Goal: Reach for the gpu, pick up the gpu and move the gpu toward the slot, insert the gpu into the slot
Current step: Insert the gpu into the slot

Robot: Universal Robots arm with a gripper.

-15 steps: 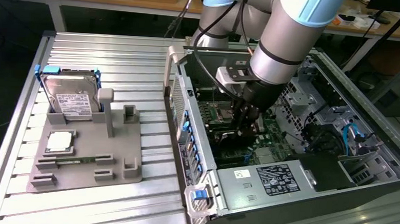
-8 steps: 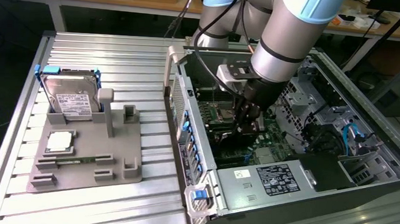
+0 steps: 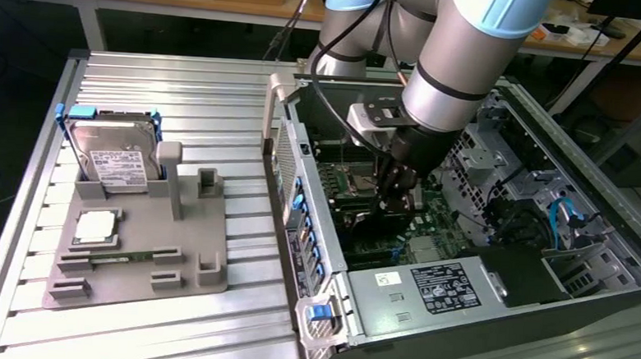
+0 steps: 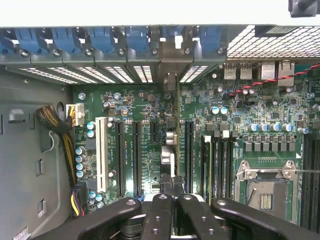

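My gripper (image 4: 173, 192) is down inside the open computer case, shut on the gpu (image 4: 172, 135). The gpu shows edge-on as a thin dark card with its end bracket (image 4: 175, 62) against the case's rear wall. It stands upright over the green motherboard (image 4: 150, 105), between two long black slots (image 4: 136, 155) (image 4: 189, 150). The slot beneath it is hidden, and I cannot tell whether the card is seated. In the exterior view the gripper (image 3: 394, 206) reaches straight down to the motherboard (image 3: 433, 226) in the middle of the case.
The square processor socket (image 4: 265, 187) and memory slots (image 4: 215, 165) lie beside the card. A yellow-black cable bundle (image 4: 62, 135) hangs near the case wall. Outside, a grey fixture (image 3: 141, 256) holds a hard drive (image 3: 113, 159). The power supply (image 3: 425, 288) fills the case's near end.
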